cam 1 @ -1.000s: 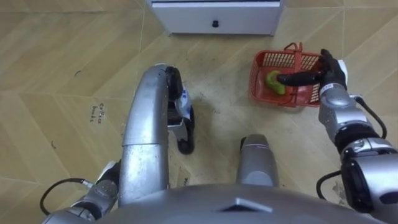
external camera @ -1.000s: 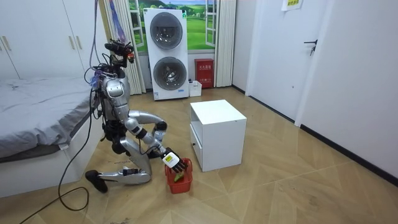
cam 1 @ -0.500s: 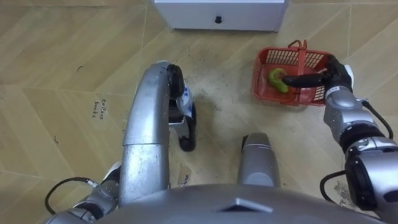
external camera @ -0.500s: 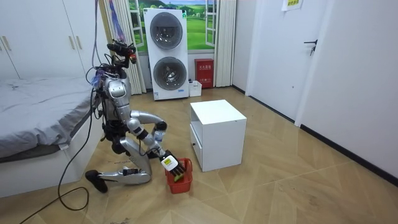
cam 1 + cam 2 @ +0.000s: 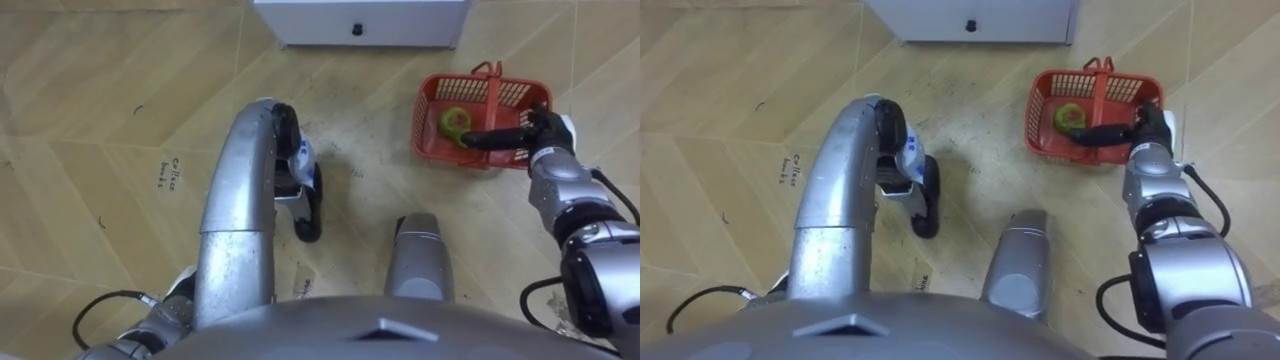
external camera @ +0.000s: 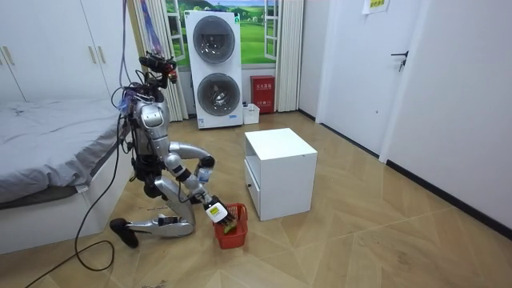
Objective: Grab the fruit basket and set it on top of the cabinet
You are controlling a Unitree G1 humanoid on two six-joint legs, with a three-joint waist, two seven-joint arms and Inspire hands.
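One basket (image 5: 422, 112) on wood floor (image 5: 100, 100), white cabinet (image 5: 300, 22) beside

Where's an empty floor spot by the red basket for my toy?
The wooden floor is bare between the red plastic basket and the robot's knee, and in front of the white cabinet. Inside the basket it's crowded: green fruit and the right hand.

The fruit basket (image 5: 422, 120) is red-orange with an open mesh pattern, and the fruit (image 5: 452, 120) in it is green. The right hand (image 5: 535, 130) is mostly black. The floor (image 5: 100, 100) is tan wood laid in a chevron pattern, and the cabinet (image 5: 300, 25) is white with a dark knob (image 5: 357, 30).
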